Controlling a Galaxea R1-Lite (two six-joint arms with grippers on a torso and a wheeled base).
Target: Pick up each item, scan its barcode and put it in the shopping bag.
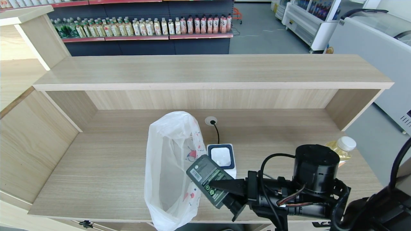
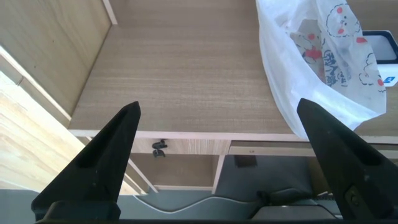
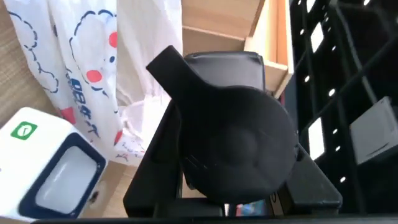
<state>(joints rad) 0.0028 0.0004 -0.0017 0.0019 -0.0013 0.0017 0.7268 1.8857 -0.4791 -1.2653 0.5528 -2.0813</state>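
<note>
Though the scanner sits just beyond the right claw, that claw clamps the dark pump bottle beside the shopping bag — likely for dropping in; left claw gapes empty.

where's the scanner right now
In the head view, the scanner sits on the counter, just right of the bag, behind the dark pump bottle.

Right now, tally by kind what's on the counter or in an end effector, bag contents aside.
Bag: 1
Scanner: 1
Bottle: 1
Pump bottle, held in the right end effector: 1
Total: 4
</note>
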